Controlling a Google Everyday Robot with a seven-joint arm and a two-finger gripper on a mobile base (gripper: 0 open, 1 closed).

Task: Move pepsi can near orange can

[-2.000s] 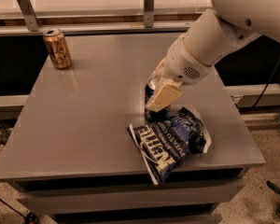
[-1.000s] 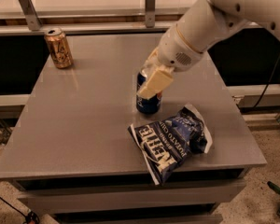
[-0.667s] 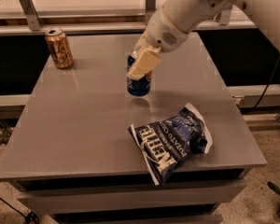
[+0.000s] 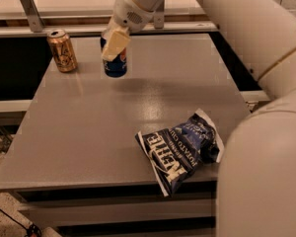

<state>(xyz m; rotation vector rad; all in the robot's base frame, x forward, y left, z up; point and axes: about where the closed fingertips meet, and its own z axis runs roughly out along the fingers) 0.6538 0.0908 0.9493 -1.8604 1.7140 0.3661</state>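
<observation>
The pepsi can is dark blue and upright at the back of the grey table, held just off or at the surface. My gripper is shut on the pepsi can from above; its cream finger covers the can's upper front. The orange can stands upright at the table's back left corner, roughly a can's width to the left of the pepsi can, not touching it.
A dark blue chip bag with white lettering lies at the table's front right. My white arm spans the right side of the view. A metal rail and post run behind the table.
My gripper has carried the pepsi can from the middle of the table, beside the chip bag, back and to the left toward the orange can. The orange can and chip bag have not moved.
</observation>
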